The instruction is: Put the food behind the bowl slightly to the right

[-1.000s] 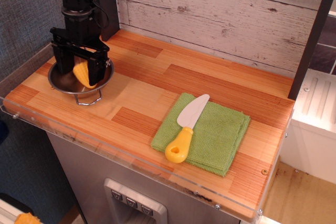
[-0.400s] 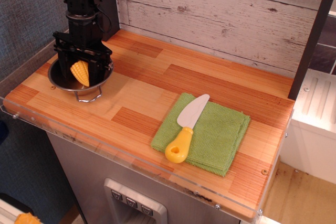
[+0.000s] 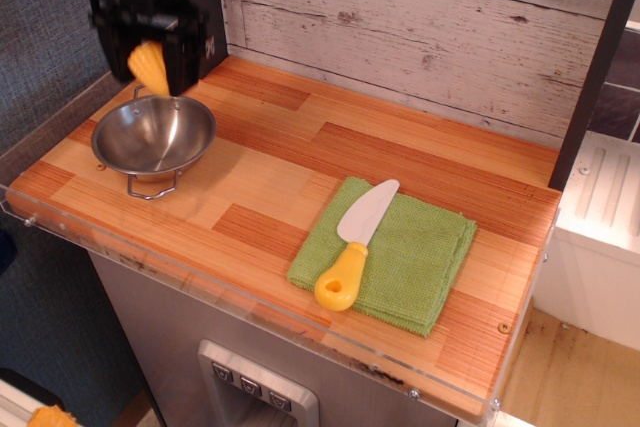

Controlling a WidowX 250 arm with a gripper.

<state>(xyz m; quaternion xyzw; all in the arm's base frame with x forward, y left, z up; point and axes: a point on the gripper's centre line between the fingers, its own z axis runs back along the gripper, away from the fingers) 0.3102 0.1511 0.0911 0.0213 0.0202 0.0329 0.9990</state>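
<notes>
Observation.image view, taken from the front edge of the wooden desk (image 3: 300, 197) backward: nearest lies a folded green cloth (image 3: 400, 252) toward the front right, with a white-bladed toy knife with a yellow handle (image 3: 352, 245) resting on it; neither matters here. Toward the left edge sits the shallow shiny stainless-steel bowl with thin wire loop handles (image 3: 153, 134), empty. Above and behind it, near the back left corner, hangs the black gripper (image 3: 148, 32), blurred, carrying the small yellow ridged toy corn-cob piece (image 3: 149, 67) well clear of the bowl's rim.

The step in hand looks like the carry to the drop spot. To do it well, I would keep the corn high enough to clear the far rim, move toward the back edge and a little rightward, then lower onto bare wood between the bowl and the white plank wall (image 3: 400, 17), apart from the rim so it cannot roll back in. Release only once it rests on the desk.

The fingers are closed narrowly around the corn's upper part, its lower end hanging free below them.
</notes>
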